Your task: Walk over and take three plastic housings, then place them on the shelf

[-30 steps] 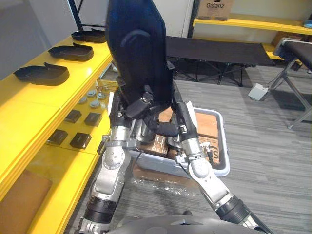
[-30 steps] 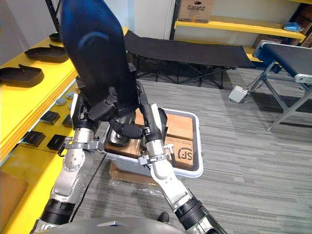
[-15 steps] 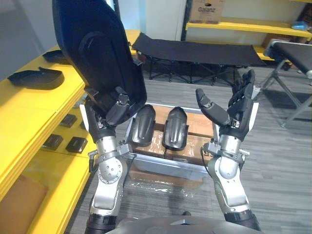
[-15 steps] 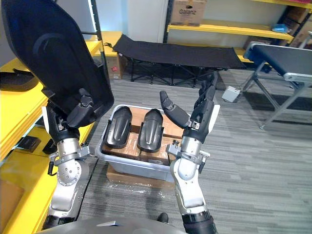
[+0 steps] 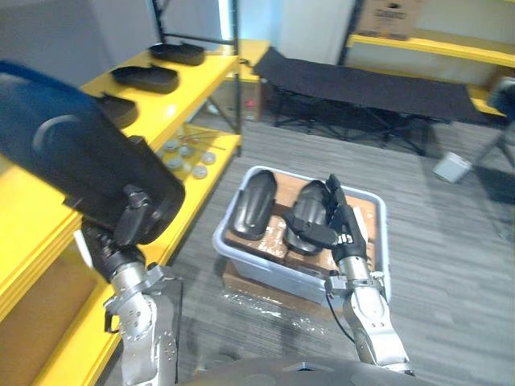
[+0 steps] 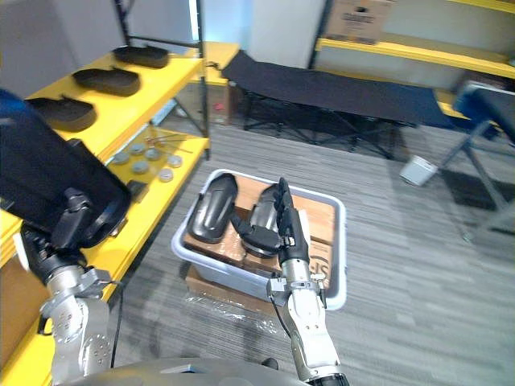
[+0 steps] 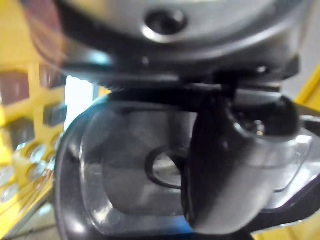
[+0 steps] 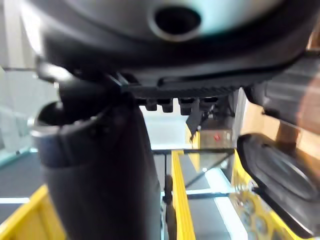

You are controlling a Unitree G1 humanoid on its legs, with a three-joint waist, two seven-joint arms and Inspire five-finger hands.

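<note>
My left hand (image 5: 129,231) is shut on a large black plastic housing (image 5: 80,165), held tilted over the yellow shelf (image 5: 48,217) at the left. In the left wrist view its thumb (image 7: 225,165) lies across the housing's hollow inside (image 7: 125,175). Two more black housings (image 5: 253,205) (image 5: 310,211) lie side by side in a grey bin (image 6: 338,265) on the floor. My right hand (image 5: 336,221) hovers over the bin, open with straight fingers, its thumb near the right housing. Three further housings (image 6: 141,55) (image 6: 105,80) (image 6: 60,112) rest on the shelf top.
Small round parts (image 5: 189,157) lie on the lower yellow shelf level. Cardboard boxes (image 5: 366,221) line the bin and sit under it. A black folding cot (image 5: 378,80) stands behind, with a white box (image 5: 451,166) on the grey floor at the right.
The view has swung, so the scene shifted. My left hand tipped the held housing from upright down toward the shelf. My right hand dropped from a raised pose to just over the bin.
</note>
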